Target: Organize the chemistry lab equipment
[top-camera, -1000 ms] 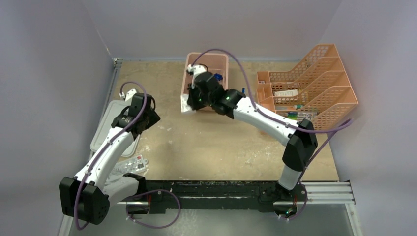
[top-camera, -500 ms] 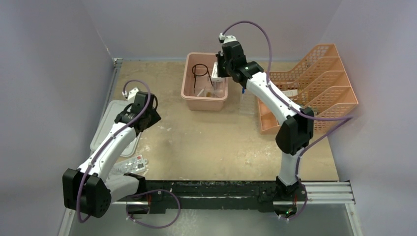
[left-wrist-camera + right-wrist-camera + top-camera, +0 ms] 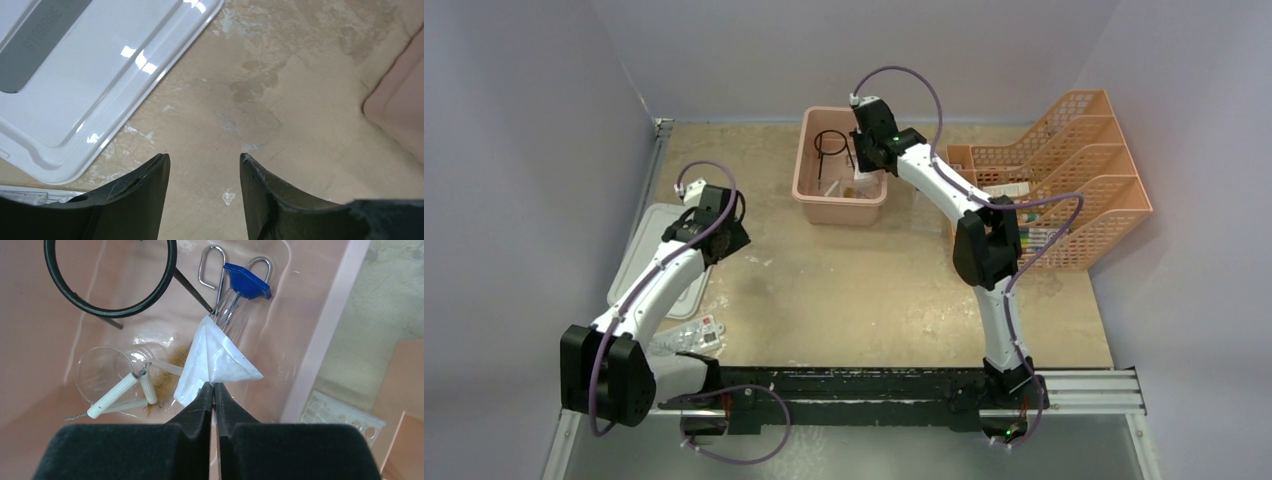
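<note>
The top camera looks down from above and behind the arms over the whole table (image 3: 854, 290). The left wrist camera faces down, near the white lid (image 3: 100, 65). The right wrist camera looks closely into the pink tub (image 3: 320, 330), also seen from above.

Premises: a robot test cell fitted out as a chemistry bench.

Evidence:
- Plain lavender walls (image 3: 524, 150) enclose a stained, tan tabletop (image 3: 854, 290) at 9, 12 and 3 o'clock, with no other furniture in view.
- Two white-and-black machines, the left arm (image 3: 649, 295) and right arm (image 3: 944, 190), stand on a black rail (image 3: 854, 385) at 6 o'clock.
- Laboratory ware is seen at the pink tub (image 3: 839, 203) at 12 o'clock: a black wire ring (image 3: 112, 315), a wire triangle (image 3: 112, 396), a clear glass dish (image 3: 97, 371) and a white packet (image 3: 215, 360).
- Orange mesh racks (image 3: 1074, 160) stand at 2 o'clock.
- A white lid (image 3: 646, 240) lies flat at 9 o'clock.
</note>
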Robot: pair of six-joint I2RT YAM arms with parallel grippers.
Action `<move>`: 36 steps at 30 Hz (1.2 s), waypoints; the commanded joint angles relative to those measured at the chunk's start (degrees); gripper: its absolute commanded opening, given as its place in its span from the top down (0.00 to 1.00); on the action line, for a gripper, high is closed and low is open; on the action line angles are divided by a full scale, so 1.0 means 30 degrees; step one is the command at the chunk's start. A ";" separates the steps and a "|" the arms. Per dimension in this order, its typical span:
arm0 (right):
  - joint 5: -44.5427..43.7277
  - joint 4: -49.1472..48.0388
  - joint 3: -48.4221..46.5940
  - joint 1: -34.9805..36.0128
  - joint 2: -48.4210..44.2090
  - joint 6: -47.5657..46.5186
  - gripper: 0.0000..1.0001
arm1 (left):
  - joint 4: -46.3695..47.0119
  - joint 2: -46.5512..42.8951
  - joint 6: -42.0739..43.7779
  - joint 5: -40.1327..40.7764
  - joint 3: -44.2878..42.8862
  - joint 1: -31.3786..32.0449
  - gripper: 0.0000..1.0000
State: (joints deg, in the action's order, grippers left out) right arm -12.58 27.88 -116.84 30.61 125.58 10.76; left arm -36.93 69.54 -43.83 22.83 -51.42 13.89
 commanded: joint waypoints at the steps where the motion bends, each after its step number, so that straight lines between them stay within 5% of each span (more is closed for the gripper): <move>1: 0.0140 0.0133 -0.1526 -0.0146 0.0062 -0.0483 0.93 | 0.0719 0.0760 0.0710 0.0778 -0.0897 -0.0967 0.46; 12: -0.0615 -0.0564 -0.1087 -0.0228 -0.0978 -0.0783 0.71 | 0.0967 0.3779 0.2566 0.1913 -0.2302 -0.2154 0.37; 22: 0.0177 -0.0994 -0.0145 -0.0276 -0.3811 -0.0668 0.68 | 0.0272 0.6649 0.3953 0.2447 -0.3938 -0.2994 0.44; 27: 0.0792 -0.1210 0.0969 -0.0345 -0.5000 -0.0250 0.68 | 0.0447 0.8769 0.4997 0.1153 -0.4348 -0.3347 0.51; 36: 0.1669 -0.0967 0.2138 -0.0338 -0.6183 0.0279 0.69 | 0.1081 1.1230 0.5727 -0.2625 -0.5551 -0.4886 0.48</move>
State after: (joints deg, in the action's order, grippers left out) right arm -9.19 25.34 -111.33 29.82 109.21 10.59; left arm -35.77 102.26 -28.67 22.28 -65.58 2.31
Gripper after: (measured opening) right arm 0.317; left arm 0.513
